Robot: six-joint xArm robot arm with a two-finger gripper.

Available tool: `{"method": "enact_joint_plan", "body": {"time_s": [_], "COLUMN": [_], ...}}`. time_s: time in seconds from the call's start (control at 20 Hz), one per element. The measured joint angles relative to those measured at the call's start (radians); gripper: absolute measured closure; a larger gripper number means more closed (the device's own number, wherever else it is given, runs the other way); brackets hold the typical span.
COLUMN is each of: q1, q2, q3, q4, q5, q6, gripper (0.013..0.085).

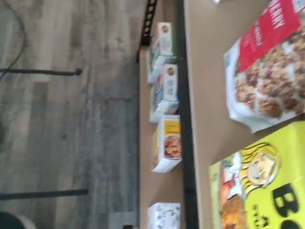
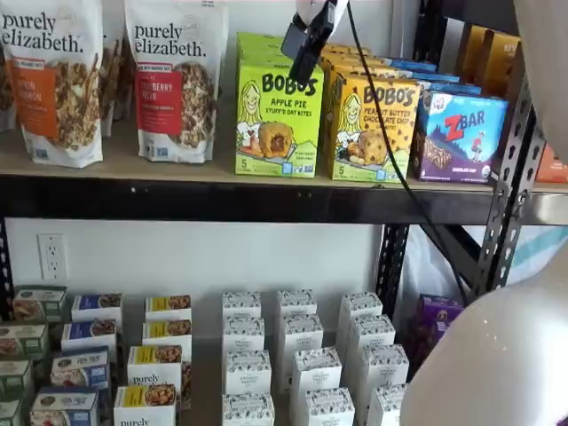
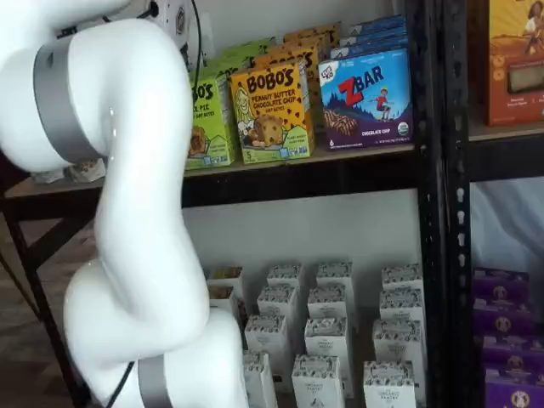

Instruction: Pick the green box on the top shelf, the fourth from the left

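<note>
The green box (image 2: 278, 115) stands upright on the top shelf (image 2: 177, 169), lime-green with "BOBO'S APPLE PIE" and a blonde cartoon girl. It also shows in the wrist view (image 1: 267, 186) and, half hidden behind my arm, in a shelf view (image 3: 208, 119). My gripper (image 2: 298, 55) hangs from the view's top edge, in front of the box's upper right corner, with a cable beside it. Its black fingers show as one dark shape with no clear gap and no box in them.
A yellow-orange Bobo's box (image 2: 373, 124) and a blue ZBar box (image 2: 460, 133) stand right of the green box. A red-label granola bag (image 2: 176, 80) and an orange-label bag (image 2: 53, 80) stand left. Several small boxes (image 2: 248, 355) fill the lower shelf. My white arm (image 3: 127, 212) blocks the right.
</note>
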Motion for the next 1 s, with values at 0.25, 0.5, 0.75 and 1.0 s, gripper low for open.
{"method": "enact_joint_plan", "body": {"time_s": [0.25, 0.5, 0.75, 1.0], "q1": [0.012, 0.012, -0.005, -0.026], "q2": [0.014, 0.064, 0.12, 0.164], "q3": [0.005, -0.031, -0.073, -0.097], "q4": [0.003, -0.01, -0.033, -0.059], "q5": [-0.076, -0.106, -0.111, -0.115], "q6": [0.009, 0.005, -0.018, -0.047], "gripper": [0.013, 0.013, 0.013, 0.013]}}
